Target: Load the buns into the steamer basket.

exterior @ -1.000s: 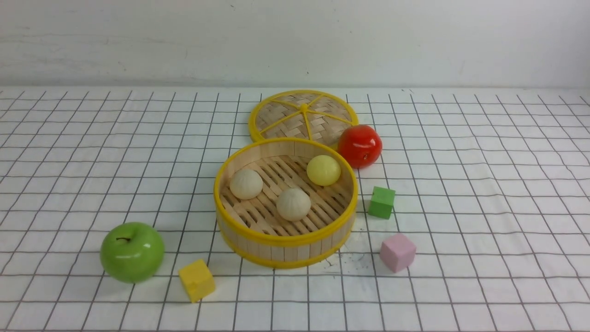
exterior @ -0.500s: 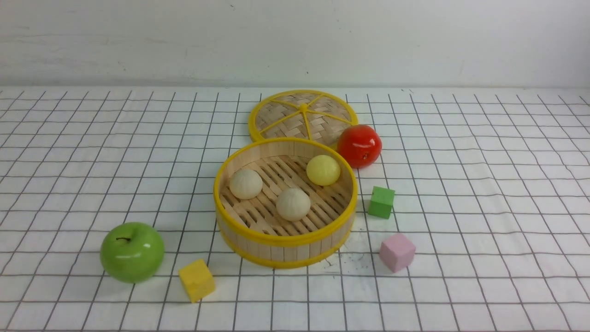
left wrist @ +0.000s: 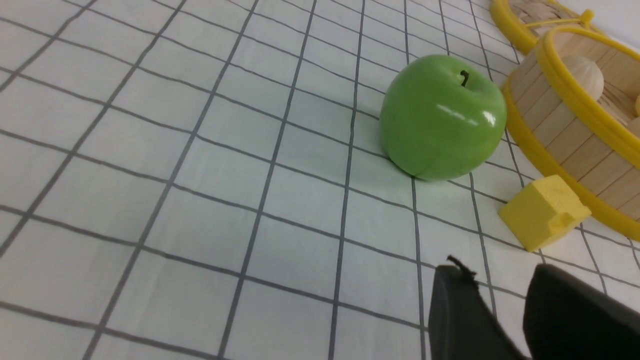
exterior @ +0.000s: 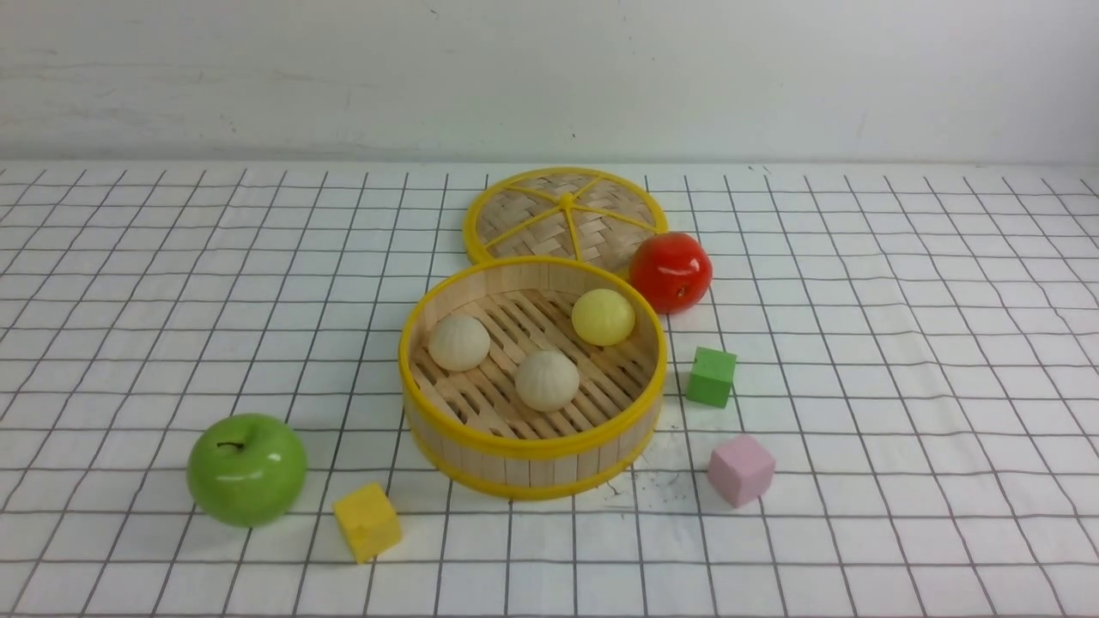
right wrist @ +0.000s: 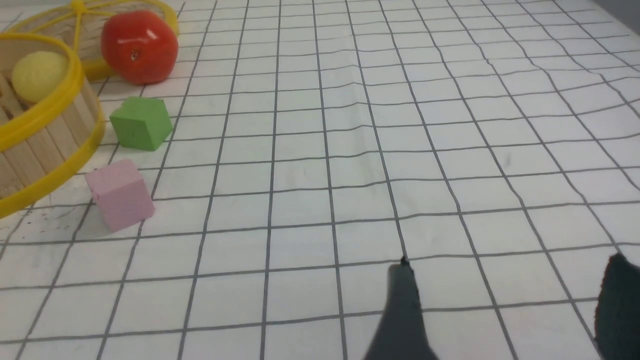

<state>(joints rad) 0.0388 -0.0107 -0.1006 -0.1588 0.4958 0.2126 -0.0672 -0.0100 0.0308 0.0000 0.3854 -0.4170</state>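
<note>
Three small matte dome-shaped buns, two beige-cream (exterior: 458, 342) (exterior: 547, 379) and one pale yellow (exterior: 604, 317), lie apart on the slatted floor of the round wooden steamer basket with yellow rims (exterior: 532, 463) on the checked worktop (exterior: 901, 360). Near it sits a glossy green apple (exterior: 246, 469). The left end effector (left wrist: 505, 292) shows a narrow empty gap; the right end effector (right wrist: 505, 290) gapes wide, empty.

Right gripper (right wrist: 505, 305): jaws spread wide, empty, over the checked cloth (right wrist: 400, 125).
Steamer basket (right wrist: 45, 130): only its rim and wall show; yellow bun (right wrist: 37, 75) inside.
Red fruit (right wrist: 140, 46): at 12 o'clock from the green cube (right wrist: 141, 123).
Pink cube (right wrist: 121, 194): at 6 o'clock from the green cube, near the basket.
</note>
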